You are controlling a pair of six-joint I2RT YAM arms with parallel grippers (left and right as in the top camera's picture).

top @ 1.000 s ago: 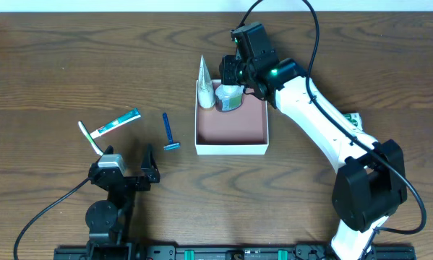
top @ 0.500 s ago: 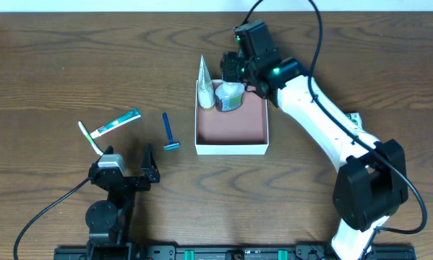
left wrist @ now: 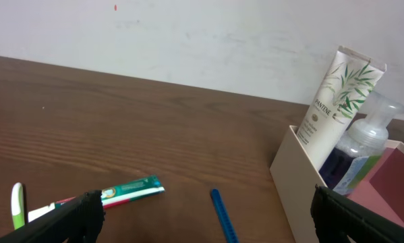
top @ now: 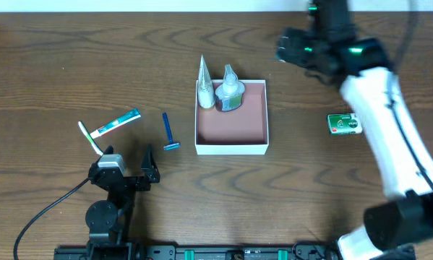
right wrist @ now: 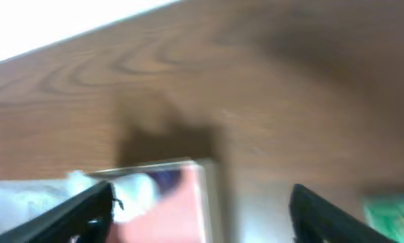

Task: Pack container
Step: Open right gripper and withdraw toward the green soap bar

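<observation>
While the box (top: 239, 124) is set centrally on the counter (top: 57, 65), tube (top: 204, 81) and bottle (top: 230, 92) stood in its far left corner, a green packet (top: 344, 124) is seen to its right, nearer the right hand (right wrist: 202, 209), which is held wide and empty.

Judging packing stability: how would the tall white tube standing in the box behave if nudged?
Likely tips easily: the white tube stands tall and narrow in the container corner. The pump bottle beside it may catch it. Probably light, squeezable plastic, given its crimped top.
</observation>
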